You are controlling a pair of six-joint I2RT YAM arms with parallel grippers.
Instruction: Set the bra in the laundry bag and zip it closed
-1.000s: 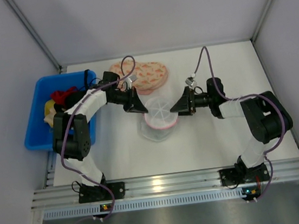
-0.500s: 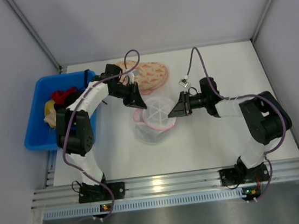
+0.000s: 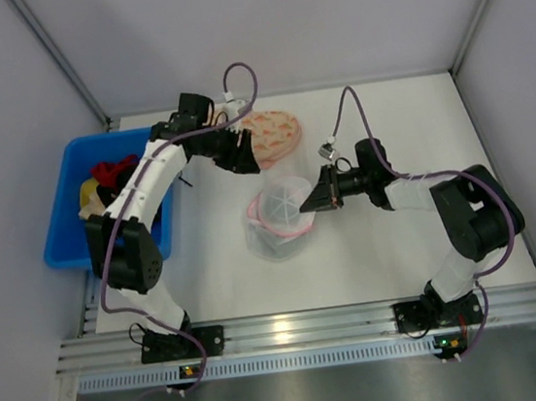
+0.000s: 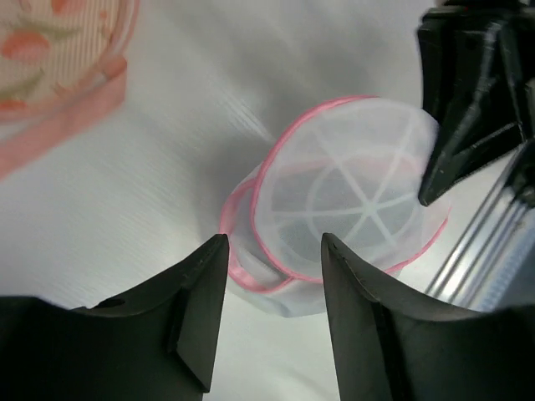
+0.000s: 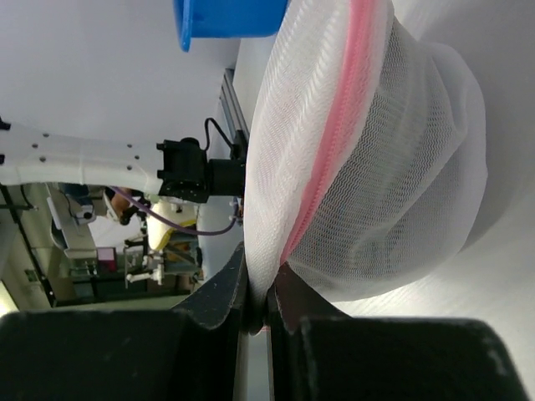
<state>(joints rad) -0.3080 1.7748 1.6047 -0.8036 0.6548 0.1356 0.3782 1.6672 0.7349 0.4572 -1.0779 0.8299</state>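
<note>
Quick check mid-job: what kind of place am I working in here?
Probably a lab test cell, not a home: plain panel walls box in a white table, with an aluminium mounting rail along its near edge.

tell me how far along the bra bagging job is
Done: nothing clearly; I can't make out a black bra inside the laundry bag. In hand: the right gripper is pinched shut on the bag's mesh edge beside the pink zip, and the left gripper is open, holding nothing, back from the bag. Left: fetch the bra, put it in, and zip the rim, which looks parted on one side.
</note>
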